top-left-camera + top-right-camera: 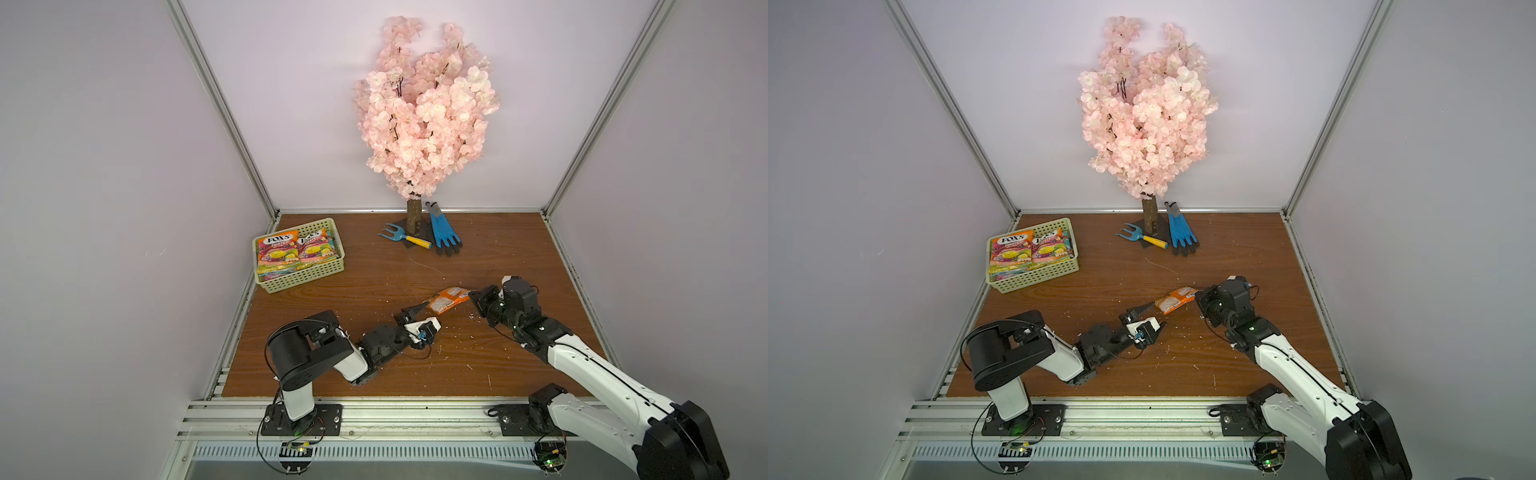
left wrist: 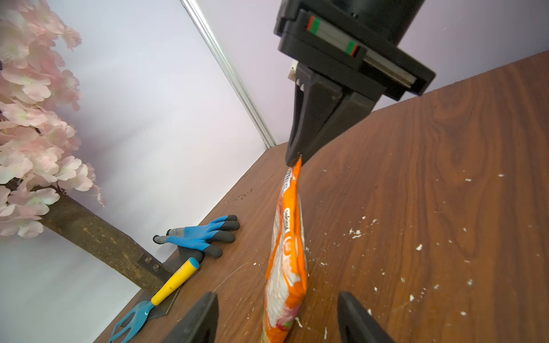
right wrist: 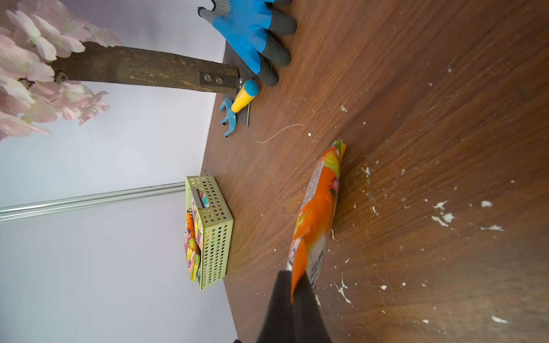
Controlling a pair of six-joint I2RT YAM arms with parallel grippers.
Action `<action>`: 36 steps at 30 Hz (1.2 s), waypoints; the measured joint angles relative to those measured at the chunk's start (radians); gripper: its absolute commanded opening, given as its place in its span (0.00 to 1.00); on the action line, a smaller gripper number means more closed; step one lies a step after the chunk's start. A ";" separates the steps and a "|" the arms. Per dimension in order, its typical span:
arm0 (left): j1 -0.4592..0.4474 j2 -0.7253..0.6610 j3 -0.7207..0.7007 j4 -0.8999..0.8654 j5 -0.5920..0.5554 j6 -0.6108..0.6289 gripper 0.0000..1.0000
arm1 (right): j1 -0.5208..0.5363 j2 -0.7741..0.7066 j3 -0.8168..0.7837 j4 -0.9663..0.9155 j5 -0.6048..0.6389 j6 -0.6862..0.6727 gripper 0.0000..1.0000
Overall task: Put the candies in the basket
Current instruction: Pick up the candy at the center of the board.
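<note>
One orange candy bag (image 1: 449,300) is held edge-up, well apart from the basket (image 1: 299,279). The right gripper (image 1: 473,296) clamps one end, and the left gripper (image 2: 276,300) has its fingers (image 2: 205,317) spread wide either side of the other end.

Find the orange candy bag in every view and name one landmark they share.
Top view: orange candy bag between left gripper and right gripper.
Top view: bag in the same place, between the two grippers.
Left wrist: bag runs from inside the open left gripper to the right gripper pinching its corner.
Right wrist: bag sticks out of the shut right gripper, basket beyond.
Shared landmark: blue glove, in all four.
</note>
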 measured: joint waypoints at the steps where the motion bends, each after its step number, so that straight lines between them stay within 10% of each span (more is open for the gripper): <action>1: 0.000 0.000 0.001 0.007 0.009 -0.006 0.66 | 0.000 0.000 0.000 0.000 0.000 0.000 0.00; 10: 0.010 0.053 0.054 0.010 0.044 -0.020 0.54 | 0.000 -0.017 0.000 -0.011 0.001 0.000 0.00; 26: 0.032 0.086 0.119 -0.054 0.102 0.005 0.01 | 0.000 -0.019 -0.002 -0.013 0.003 0.000 0.00; 36: 0.191 -0.267 0.298 -0.690 0.140 -0.098 0.01 | 0.001 -0.019 0.114 0.017 0.145 -0.365 0.84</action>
